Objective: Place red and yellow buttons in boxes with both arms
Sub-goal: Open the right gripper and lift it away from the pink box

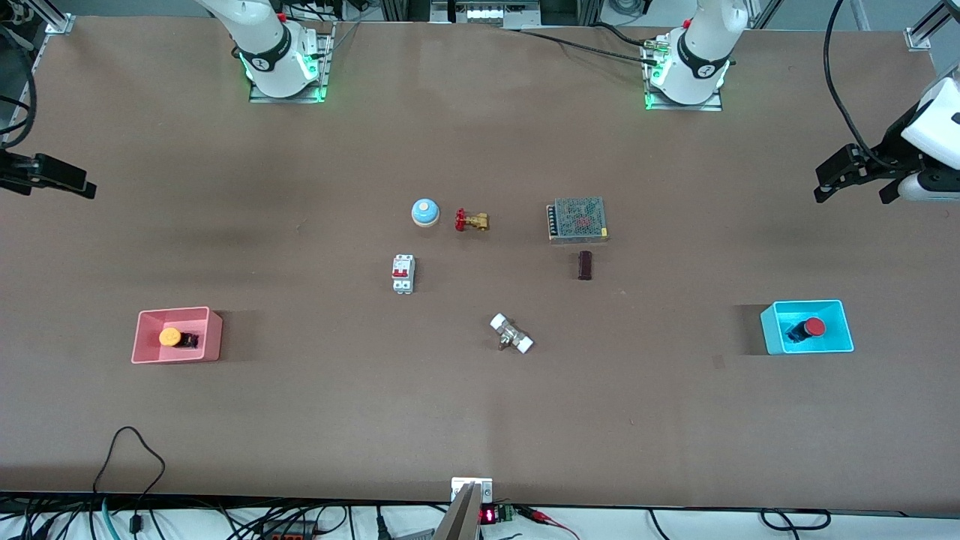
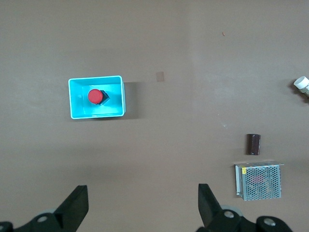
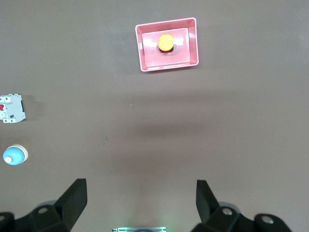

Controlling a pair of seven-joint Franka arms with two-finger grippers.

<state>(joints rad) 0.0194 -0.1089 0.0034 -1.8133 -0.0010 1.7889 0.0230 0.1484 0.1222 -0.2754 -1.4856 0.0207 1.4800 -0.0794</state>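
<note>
Buttons are seen standing upright: yellow button [image 1: 170, 337] in the pink box [image 1: 211, 334], cap up; red button [image 1: 814, 327] in the cyan box [image 1: 841, 324], cap up. Left gripper [image 1: 851, 184] and right gripper [image 1: 71, 184] are held spread and empty above the table ends.

Brown table [image 1: 300, 420] carrying two bins and a scatter of small hardware.

At the right arm's end, a pink bin [image 1: 213, 334], near the table edge under the raised right claw [image 1: 52, 178] and closer to the front camera than that spot. At the left arm's end, a cyan bin [image 1: 772, 327], likewise close to the spot under the raised left claw [image 1: 855, 180]. Well apart from both claws, mid-table: blue-and-white bell [image 1: 425, 212] just beside a brass valve [image 1: 472, 220], a metal mesh box [image 1: 577, 219] with a dark cylinder [image 1: 585, 265] close by, a white breaker [image 1: 403, 274], and a white-ended fitting [image 1: 511, 334] nearest the front camera.
</note>
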